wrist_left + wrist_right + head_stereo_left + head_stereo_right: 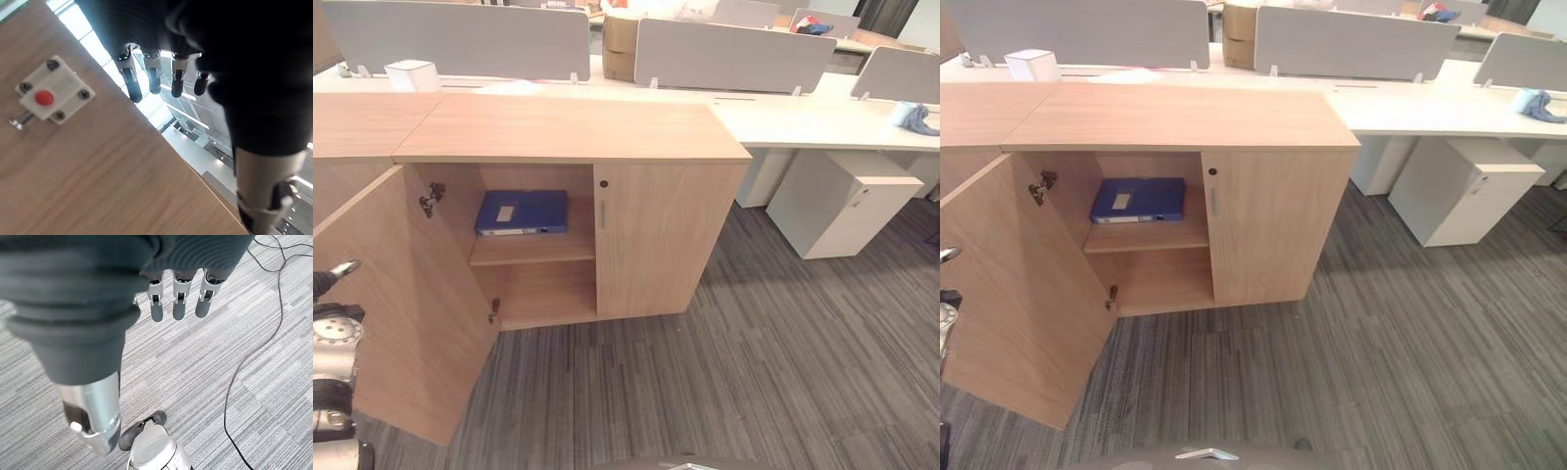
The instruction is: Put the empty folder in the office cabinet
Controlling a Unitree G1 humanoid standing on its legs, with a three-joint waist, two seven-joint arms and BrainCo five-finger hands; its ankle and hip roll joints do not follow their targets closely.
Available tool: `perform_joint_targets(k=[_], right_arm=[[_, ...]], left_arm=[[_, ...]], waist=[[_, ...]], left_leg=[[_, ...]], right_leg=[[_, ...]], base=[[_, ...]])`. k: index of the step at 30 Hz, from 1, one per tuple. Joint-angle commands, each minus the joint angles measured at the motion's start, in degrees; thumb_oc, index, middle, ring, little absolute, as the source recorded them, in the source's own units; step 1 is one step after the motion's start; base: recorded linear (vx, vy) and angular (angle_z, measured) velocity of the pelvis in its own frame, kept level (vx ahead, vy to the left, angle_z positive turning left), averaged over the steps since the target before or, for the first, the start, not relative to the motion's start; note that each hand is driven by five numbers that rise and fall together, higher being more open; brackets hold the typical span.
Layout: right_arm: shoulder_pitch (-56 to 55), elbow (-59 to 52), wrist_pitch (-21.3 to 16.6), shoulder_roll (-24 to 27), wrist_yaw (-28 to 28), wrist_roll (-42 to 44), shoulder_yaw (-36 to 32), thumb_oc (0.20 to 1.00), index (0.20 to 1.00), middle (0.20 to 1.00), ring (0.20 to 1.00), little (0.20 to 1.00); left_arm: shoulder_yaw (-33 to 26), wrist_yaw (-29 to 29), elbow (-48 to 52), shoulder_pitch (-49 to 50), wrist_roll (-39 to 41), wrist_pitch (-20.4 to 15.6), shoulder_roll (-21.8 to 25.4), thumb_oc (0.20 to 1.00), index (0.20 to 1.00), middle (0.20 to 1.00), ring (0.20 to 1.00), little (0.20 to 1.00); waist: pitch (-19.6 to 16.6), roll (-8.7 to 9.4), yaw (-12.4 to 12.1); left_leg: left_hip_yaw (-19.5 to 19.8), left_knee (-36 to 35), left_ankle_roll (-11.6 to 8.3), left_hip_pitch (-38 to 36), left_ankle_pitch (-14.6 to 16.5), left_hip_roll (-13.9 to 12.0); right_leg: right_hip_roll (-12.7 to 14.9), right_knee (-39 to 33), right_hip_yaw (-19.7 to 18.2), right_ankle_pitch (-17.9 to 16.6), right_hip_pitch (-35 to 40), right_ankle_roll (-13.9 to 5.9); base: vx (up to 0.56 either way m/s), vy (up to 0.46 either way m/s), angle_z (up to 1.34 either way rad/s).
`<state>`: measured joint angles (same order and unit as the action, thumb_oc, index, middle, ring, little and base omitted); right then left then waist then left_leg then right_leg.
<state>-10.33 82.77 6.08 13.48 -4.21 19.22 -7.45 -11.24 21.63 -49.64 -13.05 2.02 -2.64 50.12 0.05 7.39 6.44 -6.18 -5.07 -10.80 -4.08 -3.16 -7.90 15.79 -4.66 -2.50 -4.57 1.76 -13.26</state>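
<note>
- On the upper shelf (pixel 530 250) of the wooden cabinet (pixel 666 235) a blue folder (pixel 522 211) is seen lying flat, its white label facing up and its spine turned toward the open front.
- Neither hand is touching the folder; it rests alone on the shelf, well apart from both.
- The cabinet's left door (pixel 401 313) is swung wide open toward the robot, while the right door (pixel 1273 225) is shut, with a small dark lock near its upper inner corner.
- A lower compartment under the shelf is visible in both eye views.
- The left hand (pixel 161 54) is seen in its own wrist view, held close beside the inner face of the open door; its fingers (pixel 131 83) are straight and relaxed, nothing being held.
- A white latch plate (pixel 51 95) with a red button is fixed with screws to that door face, near the fingertips but not touched by them.
- The right hand (pixel 178 293) is shown in its wrist view hanging above the grey striped carpet (pixel 220 362); its fingers are extended loosely and nothing is gripped.
- Behind the cabinet a white surface (pixel 822 122) runs across the room, carrying grey divider screens (pixel 729 54), a white box (pixel 411 74), a brown cardboard box (pixel 619 44) and a blue cloth (pixel 915 117).
- A white drawer unit (pixel 847 201) stands on the carpet under that surface, to the right of the cabinet.
</note>
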Motion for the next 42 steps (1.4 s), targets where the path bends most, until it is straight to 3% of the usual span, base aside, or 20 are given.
perform_joint_targets(k=[1,7,9,16,28,35,42], right_arm=[[1.8,1.2,-0.6,0.0,-0.2,1.4,1.3,1.0,1.0,1.0,1.0,1.0],[1.4,1.9,-0.1,-0.4,-0.7,1.2,1.4,1.0,1.0,1.0,1.0,1.0],[1.5,2.1,-0.1,-0.9,-0.8,1.1,1.7,1.0,1.0,1.0,1.0,1.0],[2.2,0.7,-0.8,-1.7,-0.4,2.0,2.6,1.0,1.0,1.0,1.0,1.0],[1.4,-0.8,-1.1,-1.9,-0.3,0.8,3.1,1.0,1.0,1.0,1.0,1.0],[0.2,-1.1,-1.1,-1.9,-0.4,0.6,2.8,1.0,1.0,1.0,1.0,1.0],[0.0,-1.7,-1.4,-1.2,0.0,1.7,1.9,1.0,1.0,1.0,1.0,1.0]], left_arm=[[-7.1,0.4,-5.5,1.9,1.8,-0.3,6.9,1.0,1.0,1.0,1.0,1.0],[-11.1,0.0,-8.4,6.5,1.4,0.2,9.8,1.0,1.0,1.0,1.0,1.0],[-15.0,0.3,-9.7,11.0,1.5,0.7,10.8,1.0,1.0,1.0,1.0,1.0],[-18.9,1.3,-7.9,15.9,2.7,0.8,8.2,1.0,1.0,1.0,1.0,1.0],[-18.2,3.6,4.0,15.2,-0.9,1.3,4.2,1.0,1.0,1.0,1.0,1.0],[-15.3,3.7,10.0,11.3,-2.5,1.6,1.9,1.0,1.0,1.0,1.0,1.0],[-12.5,3.8,9.7,8.2,-2.1,1.3,0.4,1.0,1.0,1.0,1.0,1.0]], waist=[[2.1,-1.26,-1.7],[2.1,-1.81,-2.4],[2.1,-2.27,-3.5],[2.0,-2.31,-4.5],[2.3,-0.33,-5.0],[2.4,0.66,-4.1],[2.4,0.94,-3.0]], left_leg=[[-0.1,0.1,8.44,-2.2,9.4,5.8],[0.4,0.1,8.19,-2.2,9.2,5.7],[1.1,0.1,8.02,-2.0,8.9,5.6],[2.2,0.1,7.77,-1.9,8.6,5.3],[3.2,0.1,7.29,-0.9,8.1,4.3],[2.4,0.1,7.08,-0.7,8.2,4.0],[1.7,0.1,7.12,-0.8,8.4,4.0]], right_leg=[[-0.8,2.1,2.0,-0.3,-3.0,-0.51],[-0.8,1.9,3.0,0.0,-2.4,-0.42],[-0.8,1.8,3.9,0.4,-1.8,-0.24],[-1.1,1.7,5.3,1.3,-0.7,0.2],[-1.7,1.4,6.1,1.6,-0.6,0.73],[-2.0,0.8,5.2,1.4,-1.0,0.84],[-2.2,0.4,4.1,1.2,-1.3,0.85]], base=[[0.04,-0.012,-0.08],[0.02,-0.011,0.02],[0.03,-0.029,0.15],[0.01,-0.014,0.2],[-0.01,-0.01,0.08],[0.0,0.0,0.0],[0.0,0.005,-0.06]])
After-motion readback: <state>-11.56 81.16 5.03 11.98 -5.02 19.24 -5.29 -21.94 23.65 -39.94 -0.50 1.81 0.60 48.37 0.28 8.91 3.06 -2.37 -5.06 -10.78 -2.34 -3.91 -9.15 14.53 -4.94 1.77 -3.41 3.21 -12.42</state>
